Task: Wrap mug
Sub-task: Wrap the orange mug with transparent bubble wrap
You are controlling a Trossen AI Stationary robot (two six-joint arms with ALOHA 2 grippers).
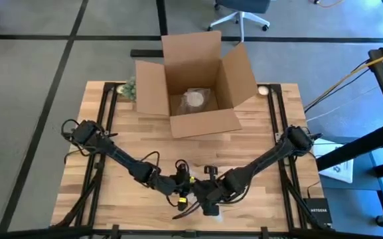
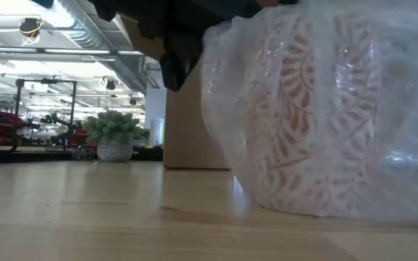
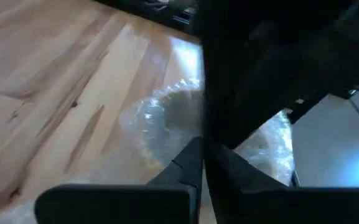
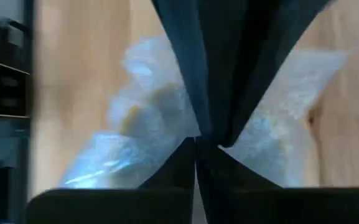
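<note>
1. Overhead first. Noted left gripper [image 1: 182, 188] and right gripper [image 1: 208, 196] drawn in tip to tip at the near middle of the table [image 1: 111, 149]. Judged as a two-sided hold, so the covering cannot spring open. Could not see the load under the dark wrists. Noted an open box [image 1: 198, 123] well apart at the far edge, with a pale bundle inside that is too small to identify; presumably the drop-off.

2. Low view. Found the mug [image 2: 317, 123], red leaf pattern, sitting on the tabletop close to the lens, with wrap [image 2: 227, 101] covering all of it that shows. Saw dark gripper parts coming down onto its top from above. Noted a plant [image 2: 114, 129] far behind, uninvolved.

3. Left wrist. Found the fingers [image 3: 188, 163] pressed together at their tips directly over crumpled film. Judged to be pinching wrap, though the film between the pads is not itself visible. Noted the other arm's dark bulk filling the frame just beyond, confirming the close approach.

4. Right wrist. Found the fingers [image 4: 182, 163] likewise pressed together over film bunched to both sides, the opposite gripper nearly touching. Judged to be gathering loose ends above the mug so the bundle holds shut. Risk: thin film slipping from either pinch.
</note>
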